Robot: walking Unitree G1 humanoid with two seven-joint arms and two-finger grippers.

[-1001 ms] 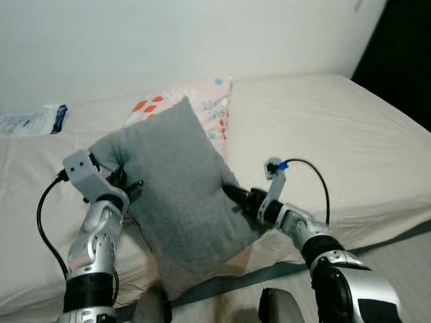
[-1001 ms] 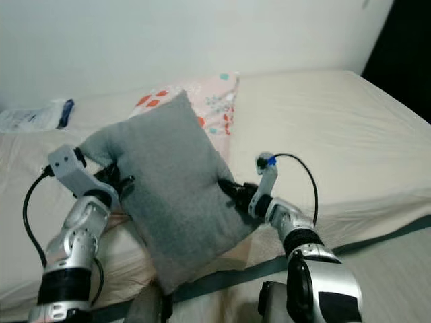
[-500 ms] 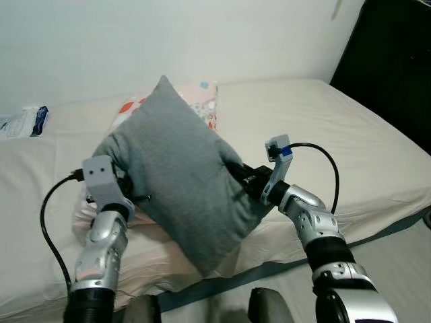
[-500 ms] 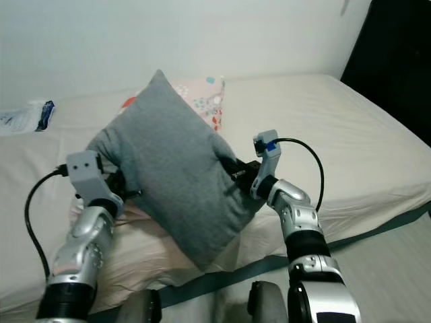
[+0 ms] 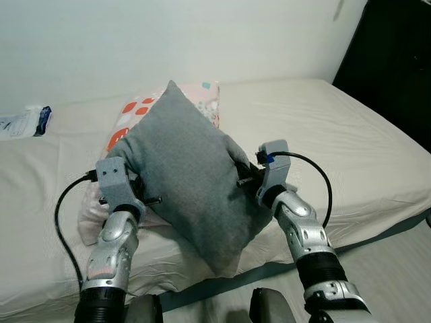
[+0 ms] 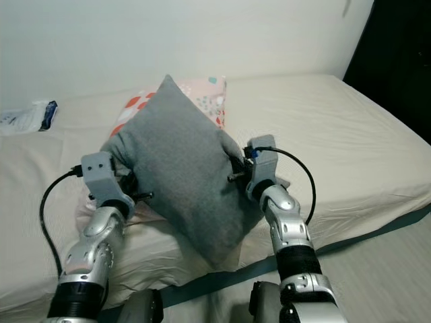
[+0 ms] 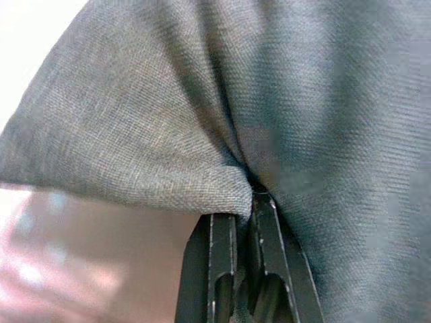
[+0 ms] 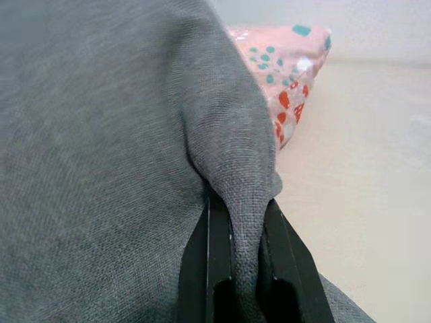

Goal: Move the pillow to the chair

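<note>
The left tool point(image 7: 244, 202) pinches a fold of the grey pillow point(image 7: 202, 101); blurred pink fabric point(image 7: 81, 256) lies beyond.

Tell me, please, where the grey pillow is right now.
The grey pillow is held up between the left end effector and right end effector, above the bed's near edge, before the patterned pillow.

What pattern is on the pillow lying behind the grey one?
Pink pillow with red-orange and teal spots, clearest in the right wrist view.

Grey pillow point(image 5: 192, 178) is held tilted, corner up, above the bed edge, pinched at both sides, fabric bunched at each grip.
</note>
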